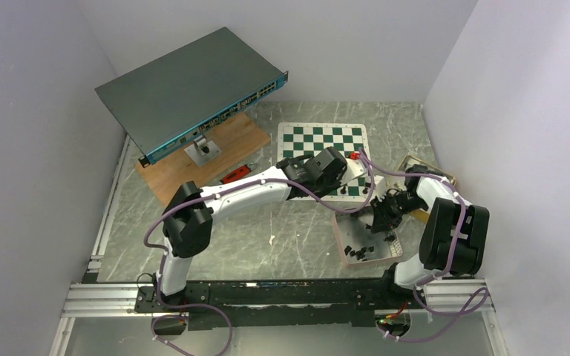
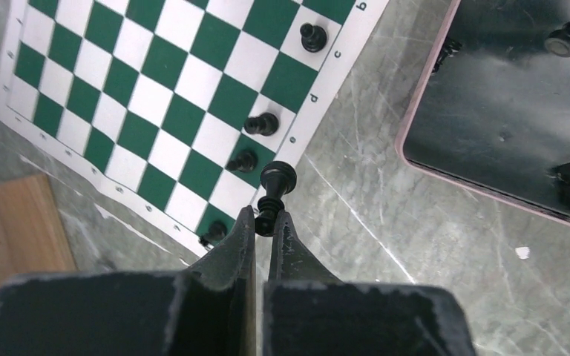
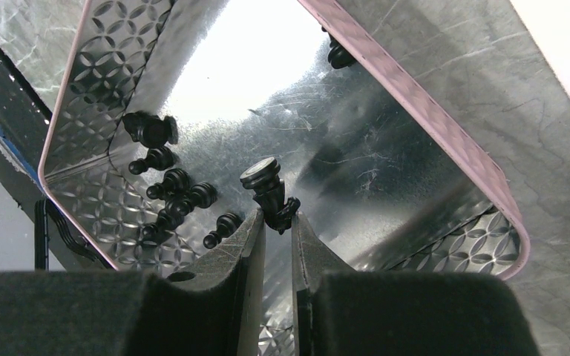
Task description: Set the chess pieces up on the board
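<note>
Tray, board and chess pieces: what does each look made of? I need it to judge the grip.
The tray looks like thin shiny metal, with a mirror-bright floor, embossed patterned walls and a pinkish rim. The board seems to be a thin printed mat in matte green and white, lying flat, with letters on its border. It may be vinyl or similar, but I cannot tell. The chess pieces are probably moulded black plastic with faint glossy highlights.

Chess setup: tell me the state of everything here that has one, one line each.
Left fingers: shut on a black piece, at the board's edge.
Right fingers: shut on a second black piece, above the tray.
Board: lying flat, four placed pieces near one edge.
Tray: holding several loose pieces, most lying on their sides.
</note>
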Tool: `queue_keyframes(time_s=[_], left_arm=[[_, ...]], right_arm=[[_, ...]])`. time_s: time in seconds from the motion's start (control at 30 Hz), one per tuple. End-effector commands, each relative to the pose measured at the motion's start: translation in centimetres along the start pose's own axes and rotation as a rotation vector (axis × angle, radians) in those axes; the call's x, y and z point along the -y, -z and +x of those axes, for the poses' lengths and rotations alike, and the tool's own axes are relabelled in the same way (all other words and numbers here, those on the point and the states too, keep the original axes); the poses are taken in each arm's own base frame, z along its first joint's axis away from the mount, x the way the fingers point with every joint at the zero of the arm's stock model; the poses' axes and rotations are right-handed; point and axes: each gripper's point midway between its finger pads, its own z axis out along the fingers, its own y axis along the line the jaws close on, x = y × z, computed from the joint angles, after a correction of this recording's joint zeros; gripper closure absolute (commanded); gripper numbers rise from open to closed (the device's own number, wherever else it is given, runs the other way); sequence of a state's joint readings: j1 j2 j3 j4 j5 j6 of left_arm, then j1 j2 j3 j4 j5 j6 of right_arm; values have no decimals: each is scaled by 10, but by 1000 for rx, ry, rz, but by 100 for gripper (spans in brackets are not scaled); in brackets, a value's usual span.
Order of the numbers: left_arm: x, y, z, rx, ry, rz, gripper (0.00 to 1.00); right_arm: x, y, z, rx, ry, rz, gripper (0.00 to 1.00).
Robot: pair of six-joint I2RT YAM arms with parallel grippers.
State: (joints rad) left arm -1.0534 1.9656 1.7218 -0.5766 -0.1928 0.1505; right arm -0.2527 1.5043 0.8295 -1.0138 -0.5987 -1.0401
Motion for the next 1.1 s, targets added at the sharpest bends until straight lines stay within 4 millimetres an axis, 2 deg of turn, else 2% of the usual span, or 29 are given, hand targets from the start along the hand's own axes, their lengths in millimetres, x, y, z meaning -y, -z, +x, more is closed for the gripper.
queue_keyframes(time_s=[0.0,0.33,0.4,0.47,0.53,0.83,1.07], left_arm=[[-3,1,-23,39,-158,24,100],[-2,-14,-28,37,-265,43,100],[-1,-15,-29,38,-277,51,100],[0,-18,-30,38,-285,60,100],[2,-20,-31,37,-293,68,100],[1,-30,-34,15,-373,80,100],[-4,-40,-32,-11,-499,75,100]], right_arm=[[4,0,0,-2,-12,15,95],[3,0,-1,6,-18,10,83],[3,0,-2,13,-16,13,79],[3,1,-3,21,-12,15,70],[2,2,-4,32,-9,13,67],[-7,22,-19,165,11,-11,64],[-4,44,-25,275,5,36,64]])
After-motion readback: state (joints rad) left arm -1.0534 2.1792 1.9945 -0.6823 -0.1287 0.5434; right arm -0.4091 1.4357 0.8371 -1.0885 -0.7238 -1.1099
